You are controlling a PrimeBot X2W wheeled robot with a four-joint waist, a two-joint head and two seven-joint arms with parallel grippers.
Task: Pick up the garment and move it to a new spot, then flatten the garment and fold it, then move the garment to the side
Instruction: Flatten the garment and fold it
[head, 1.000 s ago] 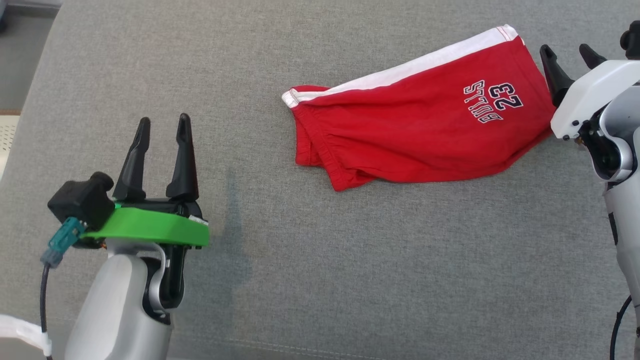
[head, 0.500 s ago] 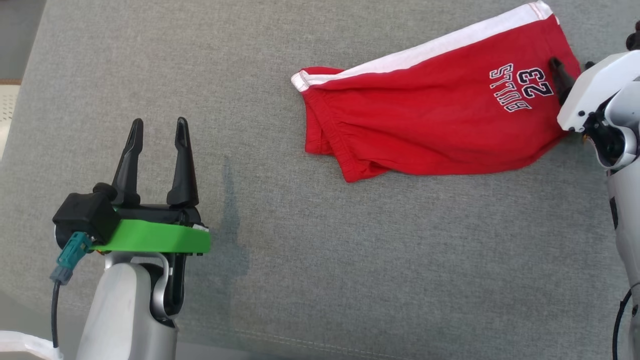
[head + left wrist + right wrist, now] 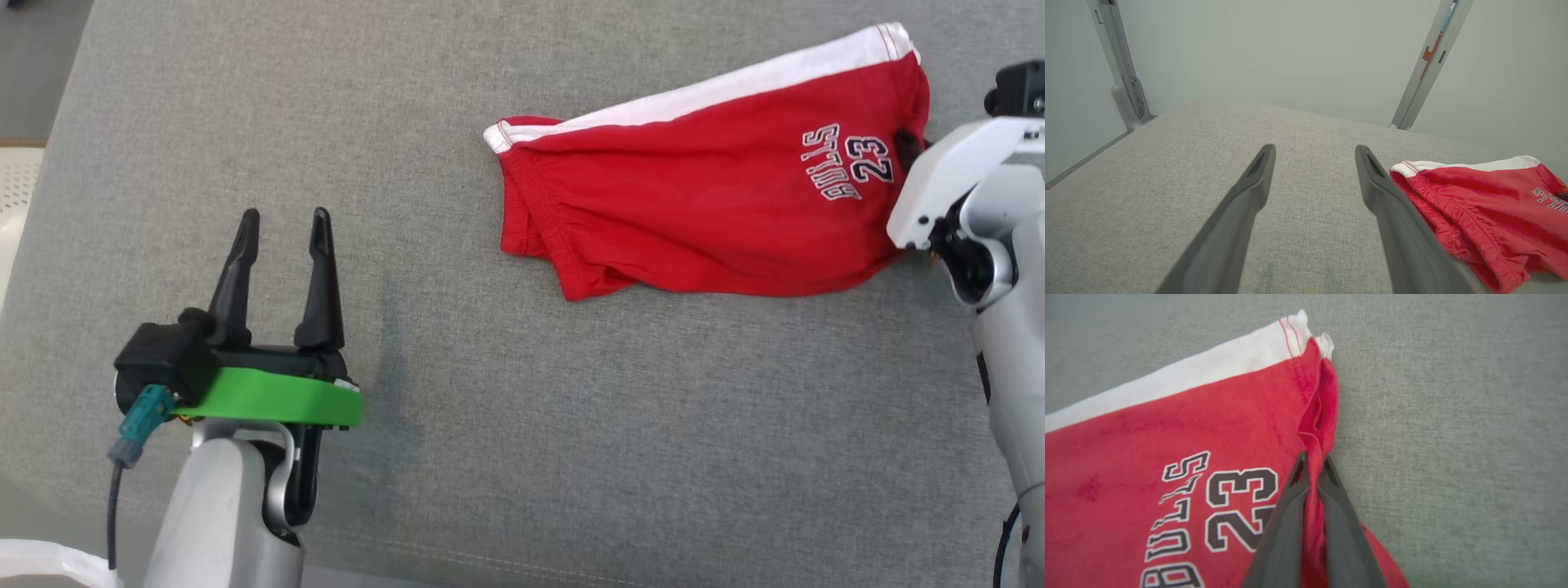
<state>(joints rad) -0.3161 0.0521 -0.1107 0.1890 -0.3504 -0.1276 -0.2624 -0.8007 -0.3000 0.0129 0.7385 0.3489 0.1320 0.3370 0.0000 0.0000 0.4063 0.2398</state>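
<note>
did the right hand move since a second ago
Yes: against the red shorts, the right hand went down onto their edge, closing on the cloth.

Illumination is bright, even and diffuse. A faint soft shadow is cast on the grey fabric surface (image 3: 571, 425) at 3 o'clock of the left gripper (image 3: 285, 216). In the right wrist view, the fingers (image 3: 1282, 543) of the right gripper (image 3: 1314, 458) are rendered blurred toward 6 o'clock. Wide-angle stretching is noted at left wrist view edges.
</note>
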